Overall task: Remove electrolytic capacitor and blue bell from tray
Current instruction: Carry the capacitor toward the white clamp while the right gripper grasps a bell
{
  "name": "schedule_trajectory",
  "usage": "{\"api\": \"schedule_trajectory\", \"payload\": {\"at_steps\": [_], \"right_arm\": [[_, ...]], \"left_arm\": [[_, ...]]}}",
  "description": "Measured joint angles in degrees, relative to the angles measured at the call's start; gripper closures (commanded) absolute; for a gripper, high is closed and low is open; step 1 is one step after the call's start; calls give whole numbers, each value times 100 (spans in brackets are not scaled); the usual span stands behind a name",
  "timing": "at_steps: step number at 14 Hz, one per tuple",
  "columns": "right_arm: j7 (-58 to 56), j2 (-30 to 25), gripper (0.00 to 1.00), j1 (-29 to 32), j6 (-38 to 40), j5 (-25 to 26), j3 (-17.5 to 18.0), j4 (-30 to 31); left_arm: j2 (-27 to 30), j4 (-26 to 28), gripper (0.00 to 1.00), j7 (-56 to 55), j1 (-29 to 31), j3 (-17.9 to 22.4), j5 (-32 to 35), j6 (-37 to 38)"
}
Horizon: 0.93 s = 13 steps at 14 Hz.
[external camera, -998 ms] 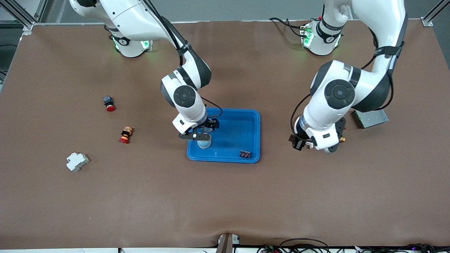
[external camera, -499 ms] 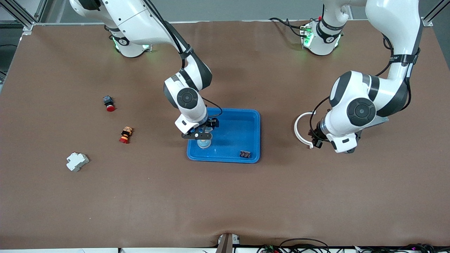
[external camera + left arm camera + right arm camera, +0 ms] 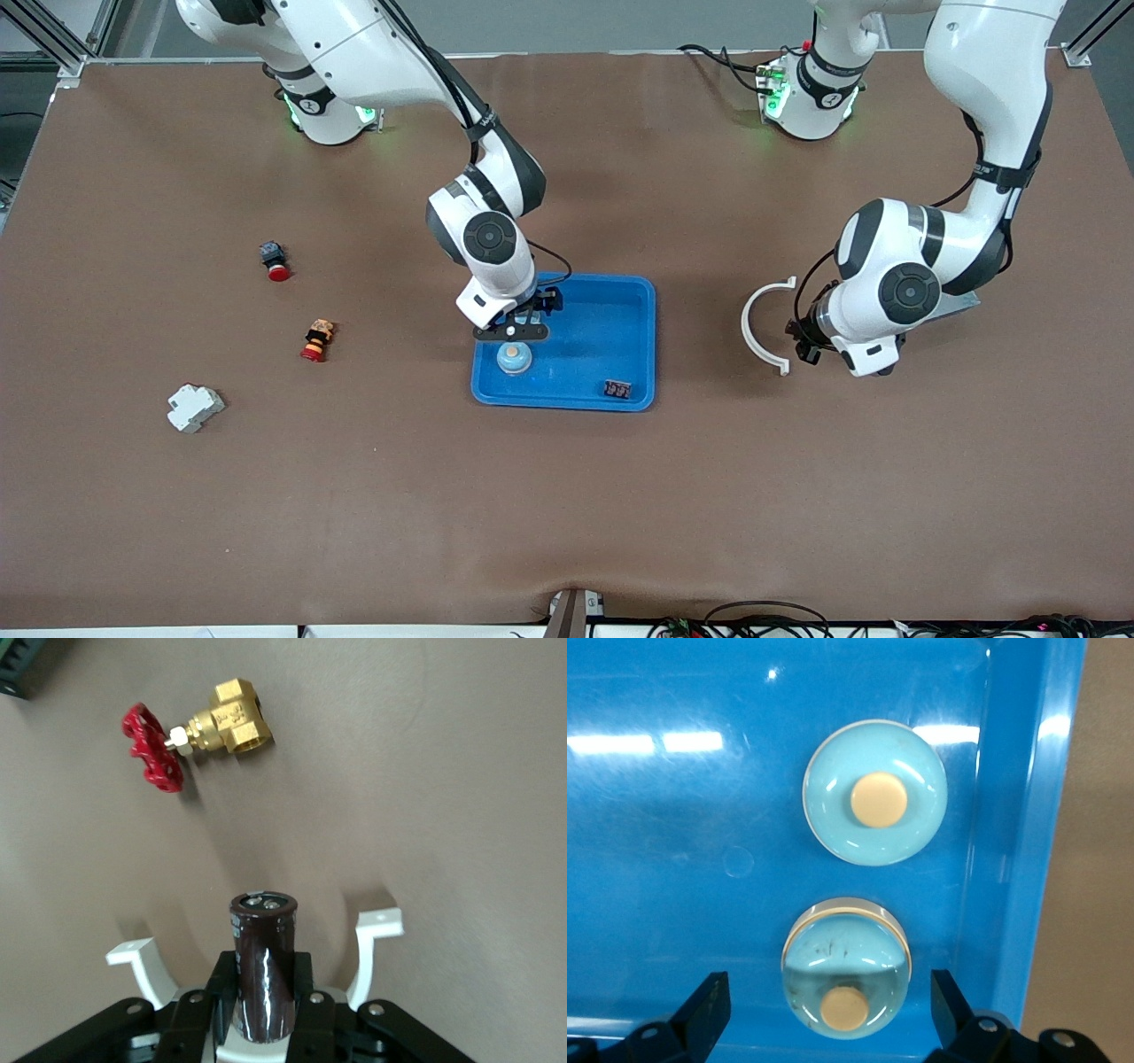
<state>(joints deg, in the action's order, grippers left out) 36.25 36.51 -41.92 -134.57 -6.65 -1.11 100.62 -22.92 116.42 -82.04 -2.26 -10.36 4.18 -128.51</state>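
The blue tray (image 3: 638,292) holds a pale blue bell (image 3: 514,357) with a beige button, near the corner nearest the front camera at the right arm's end. My right gripper (image 3: 512,332) hangs open above the tray. In the right wrist view one bell (image 3: 846,966) lies under the open right gripper (image 3: 828,992), and a second dome of the same look (image 3: 874,793) lies beside it, closer to the tray's corner. My left gripper (image 3: 802,341) is over the table, shut on a dark brown upright capacitor (image 3: 264,930) held in the left gripper (image 3: 263,979).
A white curved piece (image 3: 783,365) lies under the left gripper, its ends (image 3: 381,923) showing. Close by lies a brass valve (image 3: 199,731) with a red handle. A small black part (image 3: 617,388) sits in the tray. Two red buttons (image 3: 276,261) (image 3: 316,341) and a white breaker (image 3: 193,408) lie toward the right arm's end.
The right gripper has come down toward the bell and shifted a little toward the left arm's end. The left arm swung toward its own end with the capacitor, uncovering the white curved piece.
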Motion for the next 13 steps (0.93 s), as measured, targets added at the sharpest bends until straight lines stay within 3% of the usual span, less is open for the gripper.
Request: {"api": "schedule_trajectory", "payload": {"at_steps": [4,5,6,7,8,9,11,13], "right_arm": [[0,92,0,0,-26,0,-5,35],[0,114,0,0,-33,0,-5,37],[0,136,0,0,-44,0,-5,38],[0,154,0,0,-64,0,-5,40],[0,165,0,0,-84,0,-5,42],[0,172,14,0,-91,0,-5,44],[0,182,45,0,-94,0,-5,49],[0,184,68,0,-102,0,-5,49]], "left_arm": [[-256,253,100,1,63,0,0,-511],[-305,255,83,1,65,0,0,-537],[-335,255,59,1,66,1,0,-548],[-349,255,53,1,70,1,0,-555],[-350,254,31,1,79,1,0,-558],[-349,252,0,1,91,2,0,-566],[-345,242,0,1,105,3,0,-578],[-315,217,0,1,106,3,0,-560]]}}
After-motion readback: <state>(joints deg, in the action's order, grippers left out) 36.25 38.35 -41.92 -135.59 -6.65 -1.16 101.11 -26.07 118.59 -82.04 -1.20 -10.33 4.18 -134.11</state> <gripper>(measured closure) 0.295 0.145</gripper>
